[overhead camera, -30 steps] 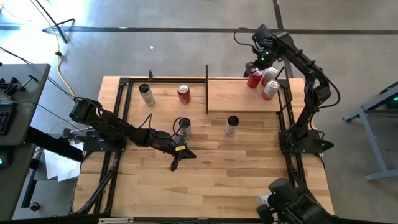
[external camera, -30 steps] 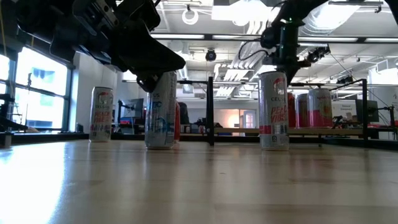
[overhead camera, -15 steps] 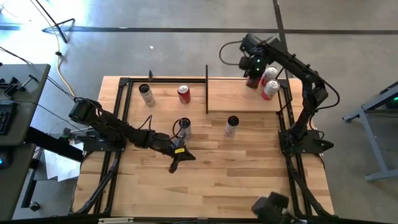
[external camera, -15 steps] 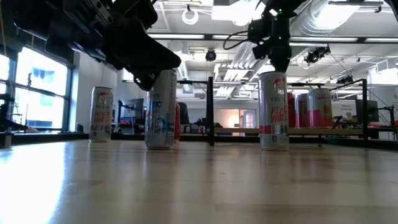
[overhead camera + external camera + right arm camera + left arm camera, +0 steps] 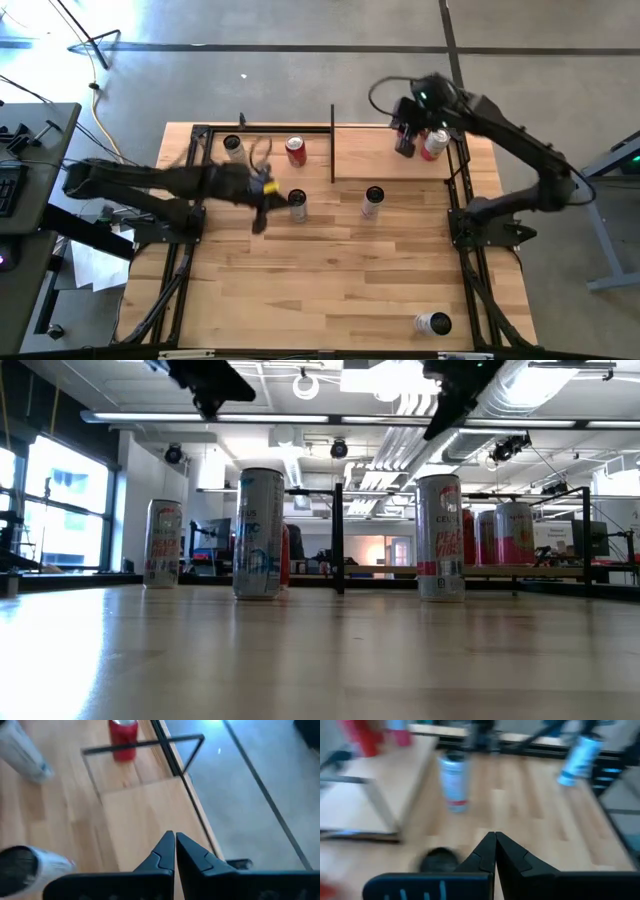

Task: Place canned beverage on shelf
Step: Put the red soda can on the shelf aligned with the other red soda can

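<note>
Item: one silver can [image 5: 434,323] standing upright at the near right edge of my striped planked wooden surface [image 5: 340,270], well apart from everything else. Item: one silver-and-blue can [image 5: 298,205] standing upright mid-surface, with my left end effector [image 5: 258,222] just beside it to its left, fingers clenched together on nothing. Item: one white can with red lettering [image 5: 372,201], upright, to the right of the first and just in front of the shelf. Item: the shelf [image 5: 390,152], a flat platform of smooth pale wood edged by thin black metal bars, occupying the far right of the surface. Item: a cluster of red-and-white cans [image 5: 432,143] on the shelf's far right corner; their exact number I cannot tell. My right end effector [image 5: 404,146] hovers over the shelf just left of that cluster, fingers clenched, empty. Item: one red can [image 5: 295,150] and one silver can [image 5: 233,147], both upright along the far edge, left of the shelf.
</note>
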Robot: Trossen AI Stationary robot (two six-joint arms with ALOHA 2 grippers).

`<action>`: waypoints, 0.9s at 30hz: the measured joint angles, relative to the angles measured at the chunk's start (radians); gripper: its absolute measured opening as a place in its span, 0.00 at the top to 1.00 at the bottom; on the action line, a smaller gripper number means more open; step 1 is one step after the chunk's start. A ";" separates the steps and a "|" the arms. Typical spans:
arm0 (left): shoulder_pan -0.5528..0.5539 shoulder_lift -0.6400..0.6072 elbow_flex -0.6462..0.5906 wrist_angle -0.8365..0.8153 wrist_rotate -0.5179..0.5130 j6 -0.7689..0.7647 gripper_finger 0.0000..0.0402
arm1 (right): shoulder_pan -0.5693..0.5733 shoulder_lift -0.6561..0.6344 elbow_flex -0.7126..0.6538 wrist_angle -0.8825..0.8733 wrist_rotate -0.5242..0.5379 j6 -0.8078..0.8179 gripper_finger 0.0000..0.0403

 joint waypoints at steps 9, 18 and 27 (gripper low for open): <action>0.321 0.220 0.425 -0.526 0.026 0.029 1.00 | 0.170 -0.264 -0.313 0.290 0.075 0.153 1.00; 0.464 0.553 0.727 -0.701 0.029 -0.026 0.81 | 0.301 -0.360 -0.434 0.377 0.200 0.152 1.00; 0.514 0.827 0.972 -0.934 -0.005 -0.186 0.38 | 0.353 -0.366 -0.448 0.369 0.232 0.142 1.00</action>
